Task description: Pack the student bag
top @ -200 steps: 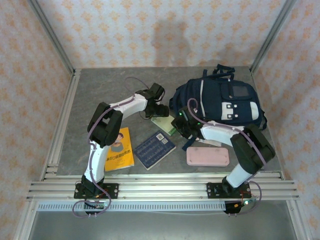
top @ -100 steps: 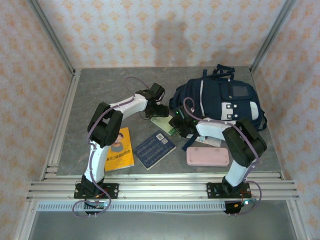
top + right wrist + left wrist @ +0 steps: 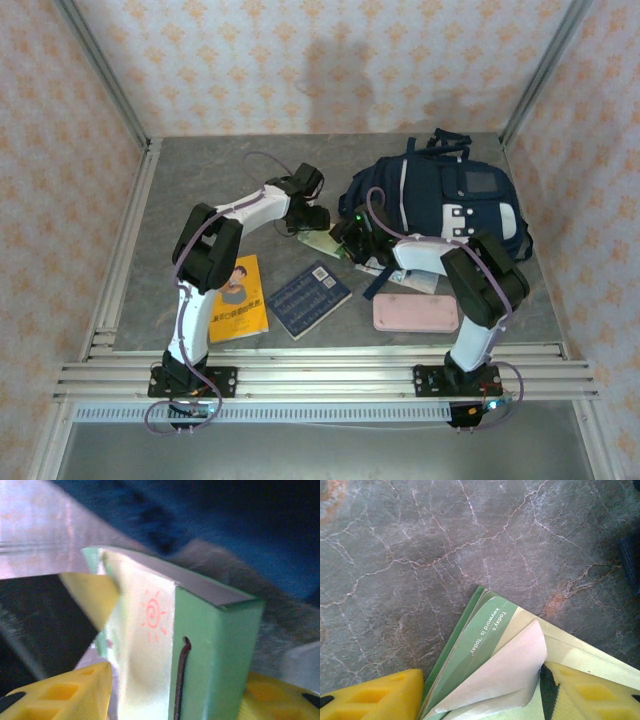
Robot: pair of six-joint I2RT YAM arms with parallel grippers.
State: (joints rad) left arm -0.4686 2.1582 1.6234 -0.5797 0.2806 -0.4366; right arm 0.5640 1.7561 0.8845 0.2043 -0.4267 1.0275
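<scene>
The student bag, navy with white trim, lies at the back right of the table, and its dark fabric is just behind the book in the right wrist view. A green notebook sits between both grippers, left of the bag. My right gripper is part open around the notebook, which stands tilted up on edge with a sun doodle and a dark elastic band showing. My left gripper is open, its yellow fingers either side of the notebook's fanned corner.
A yellow book and a dark blue book lie on the grey table near the front left. A pink pencil case lies front right, below the right arm. Metal rails run along the front edge.
My right gripper has reached further left and back onto the green notebook and tipped it up. The left jaws have narrowed around its corner.
</scene>
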